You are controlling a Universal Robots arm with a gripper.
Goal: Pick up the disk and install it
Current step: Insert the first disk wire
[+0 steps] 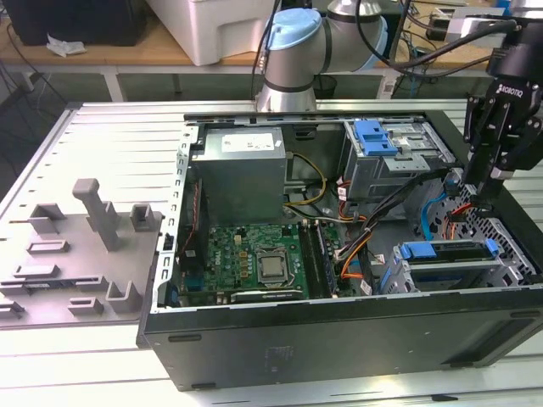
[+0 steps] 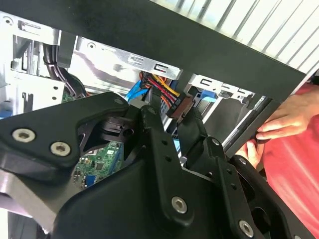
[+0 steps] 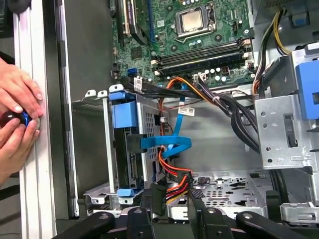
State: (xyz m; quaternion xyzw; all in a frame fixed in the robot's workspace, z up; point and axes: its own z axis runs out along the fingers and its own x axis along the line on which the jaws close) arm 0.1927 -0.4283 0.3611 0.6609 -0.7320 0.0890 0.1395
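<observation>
One gripper (image 2: 172, 113) | pinching a black connector (image 2: 178, 105) with coloured wires inside the open computer case (image 1: 339, 339); disk (image 3: 130, 169) sits in its blue-framed bay; person's hand (image 3: 19, 93) rests at the case edge

Beside the computer case (image 1: 339, 335) the arm (image 1: 290, 83) has silver-grey tubes, pale blue joint caps and black cables, and over that case its black gripper (image 1: 482, 191) bears white lettering and silver hex screws (image 2: 179, 204).
</observation>
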